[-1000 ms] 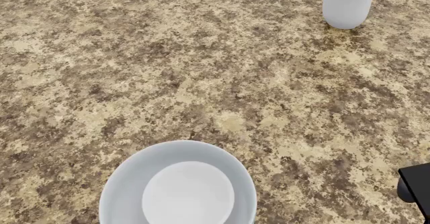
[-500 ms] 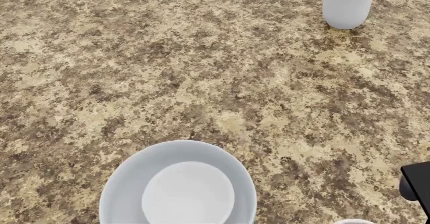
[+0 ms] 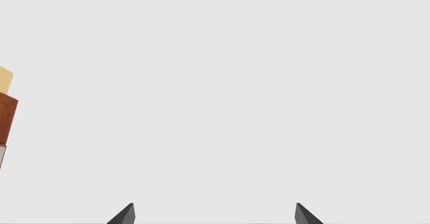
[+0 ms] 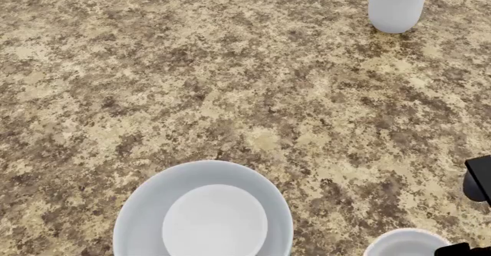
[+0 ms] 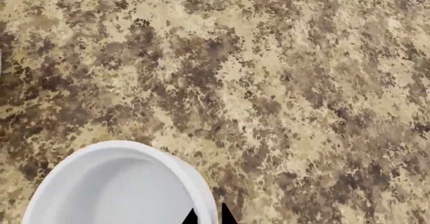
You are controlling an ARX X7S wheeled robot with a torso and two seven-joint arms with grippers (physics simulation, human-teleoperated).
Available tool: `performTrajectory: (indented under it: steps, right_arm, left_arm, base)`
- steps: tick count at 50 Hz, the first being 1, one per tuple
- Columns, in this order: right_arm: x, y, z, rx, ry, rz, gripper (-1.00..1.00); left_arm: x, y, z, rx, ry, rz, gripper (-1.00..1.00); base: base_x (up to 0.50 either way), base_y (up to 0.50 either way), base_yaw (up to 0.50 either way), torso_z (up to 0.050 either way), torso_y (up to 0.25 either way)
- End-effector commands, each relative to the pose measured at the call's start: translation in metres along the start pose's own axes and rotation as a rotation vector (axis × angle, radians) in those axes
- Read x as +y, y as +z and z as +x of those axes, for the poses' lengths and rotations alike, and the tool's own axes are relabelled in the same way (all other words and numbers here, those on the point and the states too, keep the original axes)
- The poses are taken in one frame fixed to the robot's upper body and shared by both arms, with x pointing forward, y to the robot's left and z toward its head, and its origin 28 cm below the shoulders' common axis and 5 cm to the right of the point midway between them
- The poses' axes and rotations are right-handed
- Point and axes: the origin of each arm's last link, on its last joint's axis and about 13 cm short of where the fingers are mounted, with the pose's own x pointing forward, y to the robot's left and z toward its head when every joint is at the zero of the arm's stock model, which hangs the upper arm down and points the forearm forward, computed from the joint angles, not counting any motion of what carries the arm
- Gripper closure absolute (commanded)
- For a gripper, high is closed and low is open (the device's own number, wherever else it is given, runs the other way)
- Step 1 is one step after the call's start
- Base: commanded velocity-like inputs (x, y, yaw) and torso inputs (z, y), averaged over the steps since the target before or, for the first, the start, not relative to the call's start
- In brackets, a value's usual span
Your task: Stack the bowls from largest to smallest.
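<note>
Large bowl (image 4: 203,210): sits on the speckled countertop (image 4: 230,83) at the near edge of the head view, with nothing inside it
Cup-like bowl (image 4: 404,243): carried at the lower right of the head view, well apart from the large bowl and level with it from the robot's side
Right gripper (image 5: 207,217): two dark fingertips pinch the wall of the cup-like bowl, one inside the rim and one outside (closed on it)
Key relation: the large bowl lies toward the robot's left of the held bowl; the right arm is the nearer one and already holds the load
Bowl axis: opening faces up, rim appears level
Left gripper (image 3: 213,214): fingertips spread wide, empty, facing blank background
Obstacles: none between the held bowl and the large bowl; the potted plant (image 4: 396,4) stands far off at the back right
</note>
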Motion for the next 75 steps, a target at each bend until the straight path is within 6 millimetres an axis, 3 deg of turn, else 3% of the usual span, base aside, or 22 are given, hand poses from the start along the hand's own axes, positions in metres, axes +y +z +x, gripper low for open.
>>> performTrajectory:
  steps: [1, 9, 26, 39, 61, 75]
  right_arm:
    - [-0.003, 0.022, -0.02, -0.137, -0.026, -0.017, 1.0]
    - [-0.004, 0.033, -0.029, -0.184, -0.036, -0.016, 1.0]
    - [-0.001, 0.082, -0.047, -0.29, -0.034, -0.067, 1.0]
    - [0.013, 0.115, -0.043, -0.335, 0.028, -0.125, 1.0]
    - [0.04, 0.141, -0.036, -0.353, 0.131, -0.226, 1.0]
    - [0.054, 0.142, -0.032, -0.338, 0.193, -0.274, 1.0]
  left_arm:
    - [0.003, -0.001, 0.002, 0.008, 0.015, 0.006, -1.0]
    - [0.002, -0.002, 0.002, 0.009, 0.012, 0.005, -1.0]
    - [0.003, 0.0, 0.002, 0.003, 0.012, 0.004, -1.0]
    - [0.006, -0.001, 0.002, 0.004, 0.015, 0.006, -1.0]
    - [0.006, 0.0, 0.001, 0.005, 0.018, 0.006, -1.0]
    - [0.007, 0.001, 0.002, 0.0, 0.021, 0.006, -1.0]
  base:
    - [0.0, 0.0, 0.0, 0.0, 0.0]
    - [0.0, 0.0, 0.0, 0.0, 0.0]
    - [0.0, 0.0, 0.0, 0.001, 0.001]
    - [0.0, 0.0, 0.0, 0.0, 0.001]
    - [0.0, 0.0, 0.0, 0.0, 0.001]
    - [0.0, 0.0, 0.0, 0.0, 0.001]
